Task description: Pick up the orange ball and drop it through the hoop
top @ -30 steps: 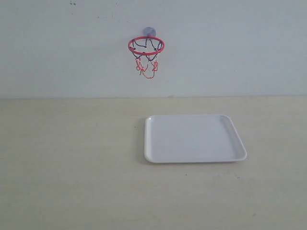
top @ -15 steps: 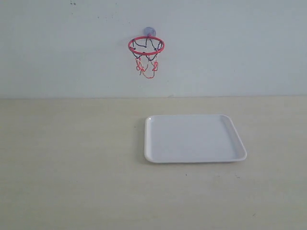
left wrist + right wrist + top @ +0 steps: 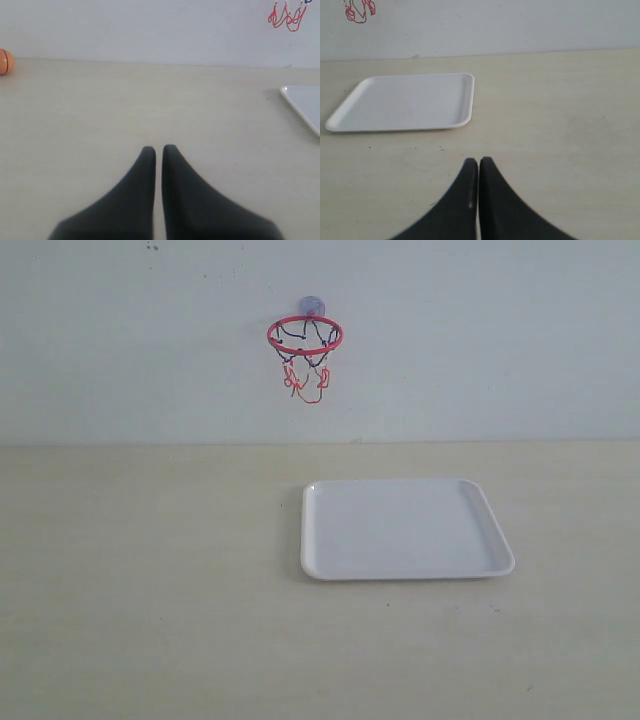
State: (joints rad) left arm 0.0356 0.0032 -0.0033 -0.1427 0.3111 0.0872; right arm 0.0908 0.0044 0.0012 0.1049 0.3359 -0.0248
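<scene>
A pale wooden desk (image 3: pixel 150 570) runs back to a plain light wall (image 3: pixel 480 340). The hoop (image 3: pixel 305 335) is fixed to the wall well above the desk. Its red ring stands out level from a round bluish mount, and the black and red string net hangs loose below it. A white square tray (image 3: pixel 405 528) with rounded corners lies flat on the desk. In the exterior view it sits below the hoop and somewhat to the right, and it has nothing on it.

The orange ball (image 3: pixel 5 61) shows only in the left wrist view, cut by the edge of the picture. It rests on the desk at the far side, close to the foot of the wall, with a black seam line visible on it. It is well apart from the left end effector (image 3: pixel 159 149), and the tray lies off to the other side of that end effector.

The left end effector hangs over bare desk with its two black fingers drawn almost together, only a thin slit between them and nothing held. The right end effector (image 3: pixel 478 161) also hangs over bare desk, near the tray's front edge but clear of it. Its fingers are pressed together at the tips and hold nothing. Neither arm appears in the exterior view.
</scene>
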